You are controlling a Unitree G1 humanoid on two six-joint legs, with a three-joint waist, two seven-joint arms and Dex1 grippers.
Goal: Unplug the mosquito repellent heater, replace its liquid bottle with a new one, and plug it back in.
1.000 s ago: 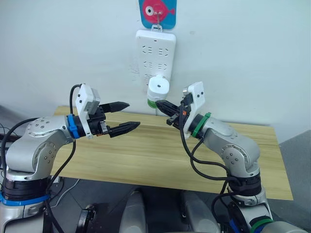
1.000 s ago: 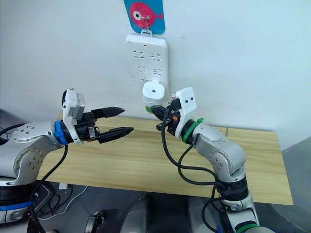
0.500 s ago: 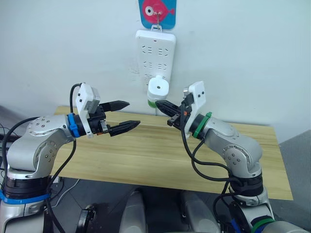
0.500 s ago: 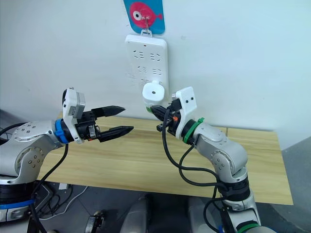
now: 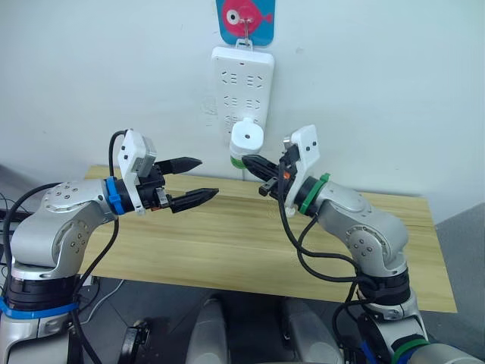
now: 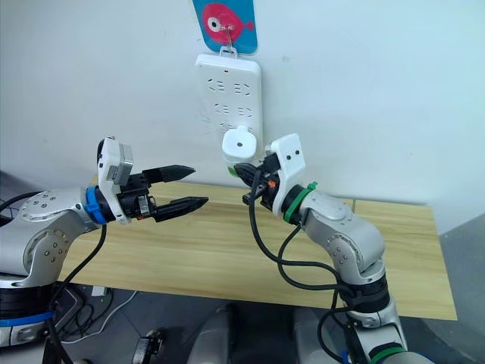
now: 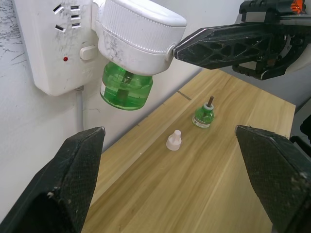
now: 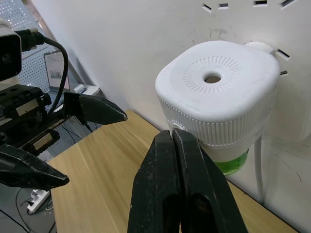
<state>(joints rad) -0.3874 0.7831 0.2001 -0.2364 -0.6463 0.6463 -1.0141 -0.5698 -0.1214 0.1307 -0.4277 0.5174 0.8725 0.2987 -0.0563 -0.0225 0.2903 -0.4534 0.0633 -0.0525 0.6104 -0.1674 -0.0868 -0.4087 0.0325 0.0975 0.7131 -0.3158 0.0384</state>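
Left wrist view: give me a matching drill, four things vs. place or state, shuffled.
Things:
1. heater
2. capless bottle
3. cap
4. left tool

Place or state:
A. open, in the air over the table
B. plugged into the power strip
C. loose on the table, no bottle under it
D. upright on the table, bare wick up

Pairs: 1-B, 2-D, 3-C, 4-A

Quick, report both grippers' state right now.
Left gripper: open, holding nothing.
Right gripper: shut, empty, its tip against the side of the mosquito repellent heater.
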